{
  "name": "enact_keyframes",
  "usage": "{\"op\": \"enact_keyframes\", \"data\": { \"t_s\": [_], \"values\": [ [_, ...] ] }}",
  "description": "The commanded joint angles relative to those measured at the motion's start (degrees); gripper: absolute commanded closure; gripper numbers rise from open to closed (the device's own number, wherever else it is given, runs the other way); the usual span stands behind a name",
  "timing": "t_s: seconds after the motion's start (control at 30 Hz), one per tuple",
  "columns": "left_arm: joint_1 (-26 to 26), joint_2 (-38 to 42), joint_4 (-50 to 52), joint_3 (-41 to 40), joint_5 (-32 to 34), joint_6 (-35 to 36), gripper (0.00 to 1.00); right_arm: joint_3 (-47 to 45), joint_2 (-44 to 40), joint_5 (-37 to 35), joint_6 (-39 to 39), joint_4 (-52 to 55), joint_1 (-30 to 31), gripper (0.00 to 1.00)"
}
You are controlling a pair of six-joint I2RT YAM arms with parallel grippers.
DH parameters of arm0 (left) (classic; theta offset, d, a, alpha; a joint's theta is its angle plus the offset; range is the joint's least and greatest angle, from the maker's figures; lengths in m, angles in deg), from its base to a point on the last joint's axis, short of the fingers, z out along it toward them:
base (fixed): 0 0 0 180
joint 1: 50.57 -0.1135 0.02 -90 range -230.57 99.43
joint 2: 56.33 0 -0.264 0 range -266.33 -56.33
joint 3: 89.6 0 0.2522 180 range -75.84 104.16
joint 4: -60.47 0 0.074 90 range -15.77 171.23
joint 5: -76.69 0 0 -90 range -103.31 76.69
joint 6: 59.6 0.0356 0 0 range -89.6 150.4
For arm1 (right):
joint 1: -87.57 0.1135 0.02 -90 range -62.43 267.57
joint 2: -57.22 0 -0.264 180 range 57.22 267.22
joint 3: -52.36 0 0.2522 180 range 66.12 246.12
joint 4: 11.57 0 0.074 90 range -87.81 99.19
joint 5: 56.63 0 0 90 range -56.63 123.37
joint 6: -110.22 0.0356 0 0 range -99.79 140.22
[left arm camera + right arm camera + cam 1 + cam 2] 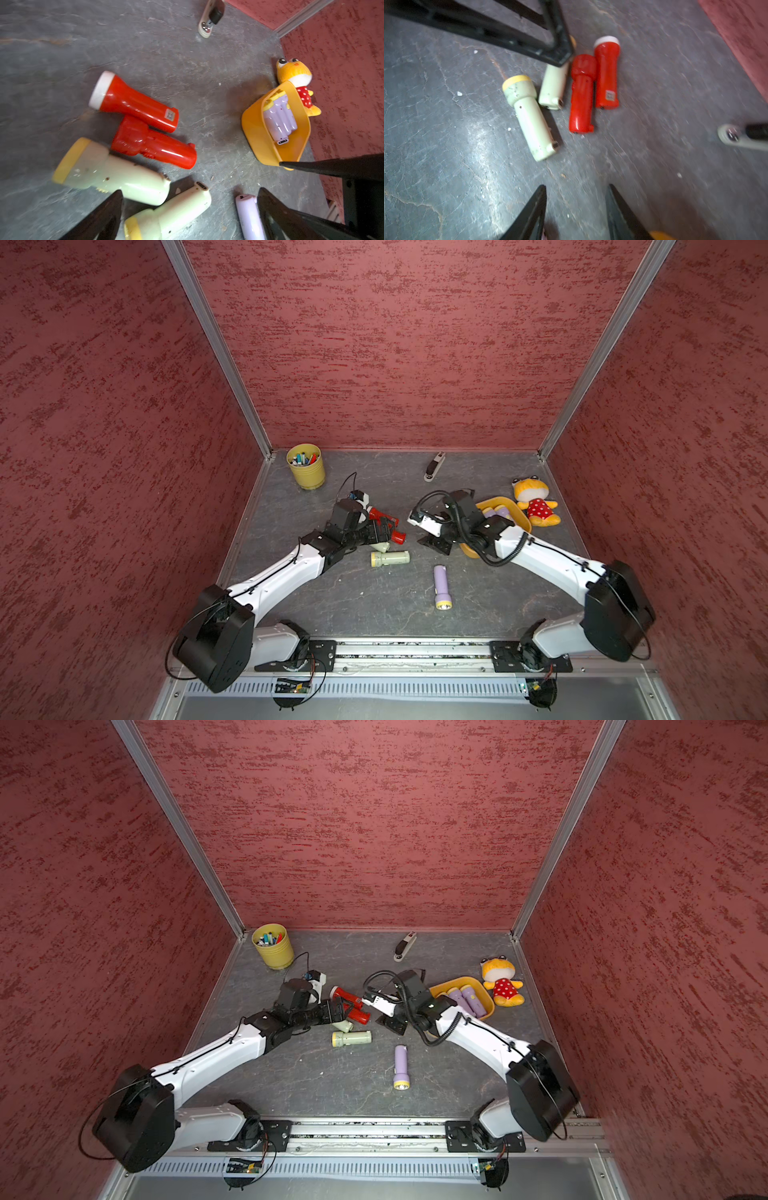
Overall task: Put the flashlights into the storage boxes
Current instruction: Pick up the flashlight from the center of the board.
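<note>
Grasp pending: left hand [190, 190] released wide over pale green plastic flashlight [176, 214]; right hand [576, 185] parted, empty. Best to straddle the barrel squarely.

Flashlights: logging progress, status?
Left gripper and right gripper open, empty. Lilac flashlights in tray; red pair, green pair, one lilac on table. Right arm overhangs tray.
</note>
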Motion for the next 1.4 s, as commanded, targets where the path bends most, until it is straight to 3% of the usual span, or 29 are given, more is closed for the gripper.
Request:
{"op": "enact_keyframes", "data": {
  "t_s": [0.0,0.13,0.3,0.67,1.07,1.37],
  "values": [
    [-1.9,4.1,4.2,-3.1,3.8,-3.3,0.01,5.3,5.9,-2.0,-6.6,2.6,4.3,0.52],
    [-5.2,7.8,5.4,-6.1,4.6,-4.8,0.01,12.5,15.1,-5.8,-9.4,7.2,10.0,0.52],
    [-9.5,10.2,5.0,-8.5,2.3,-6.0,0.01,17.1,21.4,-6.9,-10.2,9.0,11.8,0.52],
    [-15.2,11.3,3.0,-11.9,-1.1,-8.7,0.01,18.4,25.1,-4.9,-10.0,10.2,12.1,0.5],
    [-15.9,10.7,2.1,-12.1,-2.0,-8.7,0.01,19.8,29.2,-5.6,-10.4,12.1,12.1,0.52],
    [-15.6,10.9,1.7,-11.3,-2.1,-7.4,0.0,18.2,26.9,-8.2,-10.9,9.0,12.0,0.69]
  ]
}}
